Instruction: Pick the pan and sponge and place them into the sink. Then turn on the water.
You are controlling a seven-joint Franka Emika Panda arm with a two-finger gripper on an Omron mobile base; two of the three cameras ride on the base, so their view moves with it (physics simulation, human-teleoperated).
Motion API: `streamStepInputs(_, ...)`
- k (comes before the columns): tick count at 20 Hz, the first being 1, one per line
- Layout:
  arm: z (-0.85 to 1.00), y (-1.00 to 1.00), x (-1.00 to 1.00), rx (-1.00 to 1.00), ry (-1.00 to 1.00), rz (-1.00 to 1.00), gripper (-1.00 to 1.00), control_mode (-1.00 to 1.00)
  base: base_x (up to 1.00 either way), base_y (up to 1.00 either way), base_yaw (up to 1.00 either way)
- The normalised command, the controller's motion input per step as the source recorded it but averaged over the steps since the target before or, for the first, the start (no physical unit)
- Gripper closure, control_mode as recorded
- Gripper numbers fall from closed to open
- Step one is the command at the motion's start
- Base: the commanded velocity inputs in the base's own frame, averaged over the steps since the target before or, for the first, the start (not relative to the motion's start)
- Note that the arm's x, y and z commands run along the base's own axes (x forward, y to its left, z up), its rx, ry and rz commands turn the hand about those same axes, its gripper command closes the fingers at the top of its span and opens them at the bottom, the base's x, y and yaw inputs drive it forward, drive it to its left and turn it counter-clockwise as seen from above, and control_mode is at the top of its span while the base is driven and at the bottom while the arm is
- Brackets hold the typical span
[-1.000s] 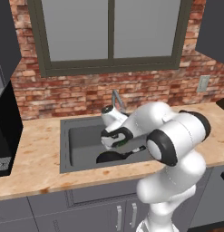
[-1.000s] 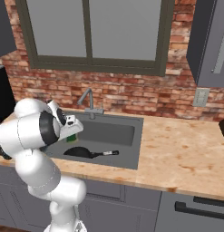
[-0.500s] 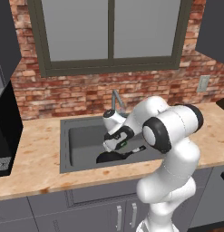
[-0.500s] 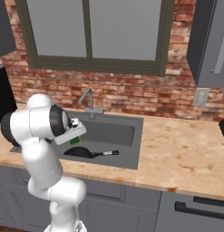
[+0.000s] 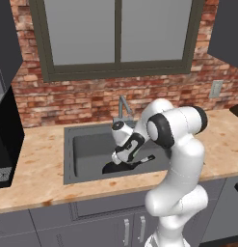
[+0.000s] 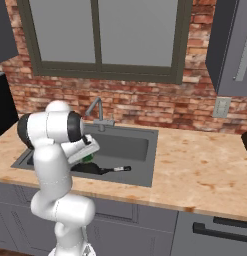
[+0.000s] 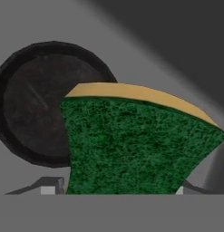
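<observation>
Between the fingers of my hand sits the sponge, gripped with its dark green face toward the hand camera and its yellow layer along the far edge. I see the hand lowered inside the sink, above the basin floor. Just beyond the sponge, in the hand view, lies the pan, round and black, flat on the sink bottom and partly covered by the sponge from this angle. From the right base view, a bit of green shows at the hand, with the pan below it and its handle pointing right, black tip outward. Behind the basin stands the faucet. Around the sink spreads the tan countertop.
</observation>
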Motion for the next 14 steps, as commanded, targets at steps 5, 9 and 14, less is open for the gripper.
streamStepInputs(5,-0.39,-0.06,0.25,0.00,-0.01,0.04,1.00,-1.00,0.00,0.00,0.00)
streamStepInputs(9,-0.26,-0.13,0.31,0.00,-0.02,0.03,1.00,-1.00,0.00,0.00,0.00)
streamStepInputs(14,-0.32,-0.16,0.36,0.00,-0.02,0.03,1.00,-1.00,0.00,0.00,0.00)
